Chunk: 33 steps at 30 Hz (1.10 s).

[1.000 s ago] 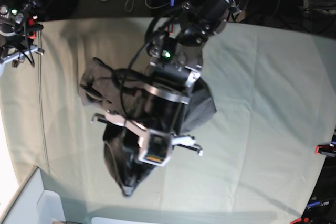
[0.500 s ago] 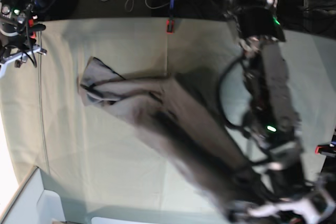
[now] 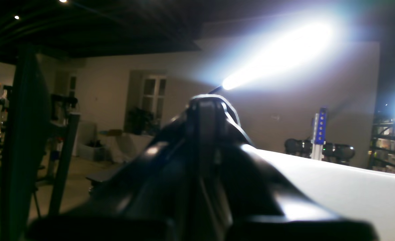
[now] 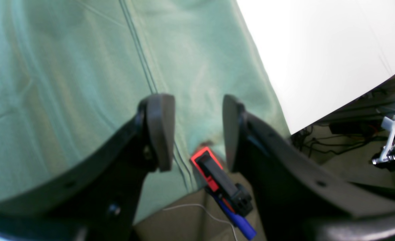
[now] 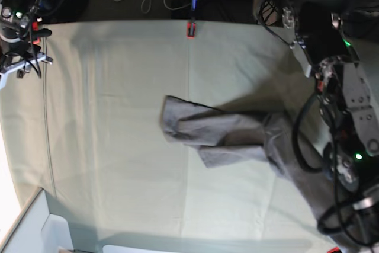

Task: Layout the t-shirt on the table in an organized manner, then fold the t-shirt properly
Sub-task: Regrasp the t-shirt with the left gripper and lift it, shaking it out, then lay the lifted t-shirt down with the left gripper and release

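Note:
The grey t-shirt (image 5: 228,137) lies only partly on the table (image 5: 118,146) as a long twisted band, its other end held up by my left gripper. It runs from the middle toward the bottom right corner, where it passes under my left arm (image 5: 346,105). That arm's gripper is hidden at the frame edge in the base view. In the left wrist view my left gripper (image 3: 205,100) is shut and points up at the room; the grip point on the cloth is not visible. My right gripper (image 4: 195,130) is open and empty above the table's edge (image 4: 67,83). My right arm (image 5: 21,25) sits at the far left corner.
A red clamp (image 4: 205,164) sits on the table edge under my right gripper, and another red clamp (image 5: 190,29) is at the far edge. A white box (image 5: 35,229) stands at the bottom left corner. Cables and a power strip lie on the floor beyond the far edge.
My left arm swung from the middle of the table to the right and near side. It dragged the bunched t-shirt out into a long band. The right arm stayed still.

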Motion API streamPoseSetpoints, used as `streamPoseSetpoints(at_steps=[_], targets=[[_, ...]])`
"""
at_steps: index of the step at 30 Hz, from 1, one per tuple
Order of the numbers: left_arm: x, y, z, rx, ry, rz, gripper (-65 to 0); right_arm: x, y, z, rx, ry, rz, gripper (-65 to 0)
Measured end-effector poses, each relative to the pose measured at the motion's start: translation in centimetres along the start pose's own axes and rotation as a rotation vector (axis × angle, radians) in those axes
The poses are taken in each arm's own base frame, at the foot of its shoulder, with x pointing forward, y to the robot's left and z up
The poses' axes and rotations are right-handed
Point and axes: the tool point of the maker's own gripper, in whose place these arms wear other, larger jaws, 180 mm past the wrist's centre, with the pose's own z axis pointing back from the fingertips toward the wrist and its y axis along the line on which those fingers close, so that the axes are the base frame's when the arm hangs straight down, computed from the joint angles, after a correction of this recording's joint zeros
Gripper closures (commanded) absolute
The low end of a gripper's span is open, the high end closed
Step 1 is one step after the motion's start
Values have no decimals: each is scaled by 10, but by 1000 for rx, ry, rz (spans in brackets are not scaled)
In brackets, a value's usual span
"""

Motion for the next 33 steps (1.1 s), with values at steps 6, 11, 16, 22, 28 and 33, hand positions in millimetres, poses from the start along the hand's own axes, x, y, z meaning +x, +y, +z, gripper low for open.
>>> streamPoseSetpoints(at_steps=[6, 11, 16, 22, 28, 33], targets=[[-42, -95, 65, -183, 209, 176, 0, 0, 1, 0, 2, 1, -2, -244], [-45, -176, 134, -379, 344, 319, -4, 0, 2, 0, 4, -1, -4, -244], [-53, -237, 201, -569, 475, 369, -73, -1, 0, 0, 0, 2, 1, -244], [-50, -292, 284, -804, 597, 396, -340, 0, -2, 0, -4, 0, 0, -244], [-52, -287, 285, -818, 573, 370, -412, 2, -2, 0, -4, -5, 2, -244], [-73, -264, 280, -797, 583, 298, -412, 1, 0, 0, -1, -3, 1, -244]])
